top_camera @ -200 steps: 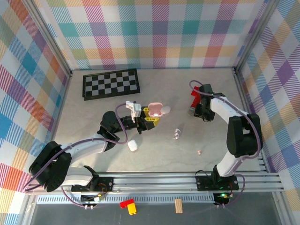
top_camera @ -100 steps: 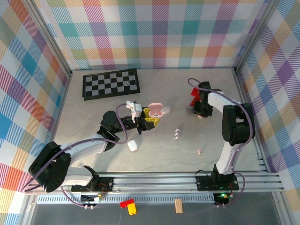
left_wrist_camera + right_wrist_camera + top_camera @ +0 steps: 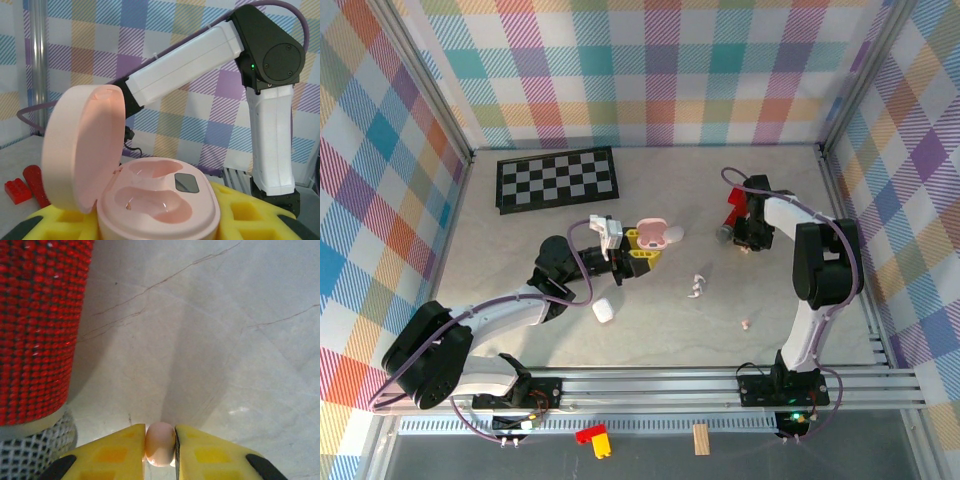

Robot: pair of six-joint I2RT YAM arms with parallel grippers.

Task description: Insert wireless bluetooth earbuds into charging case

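Right gripper (image 3: pixel 160 435) pinches earbud (image 3: pixel 159 446); it should lift slowly with a light squeeze. Left gripper (image 3: pixel 159 226) clamps open pink case (image 3: pixel 160 197), which should stay level.

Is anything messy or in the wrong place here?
Yes. The pink case is open with both pockets empty, while white earbuds and a tiny pink one lie loose on the table instead of inside it. A white case lies apart too.

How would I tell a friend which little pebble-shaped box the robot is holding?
From the checkerboard at the back left, look right and nearer, to the left gripper: its yellow fingers clamp the pink case. Unlike the white case lying shut closer to the arms, its lid stands open.
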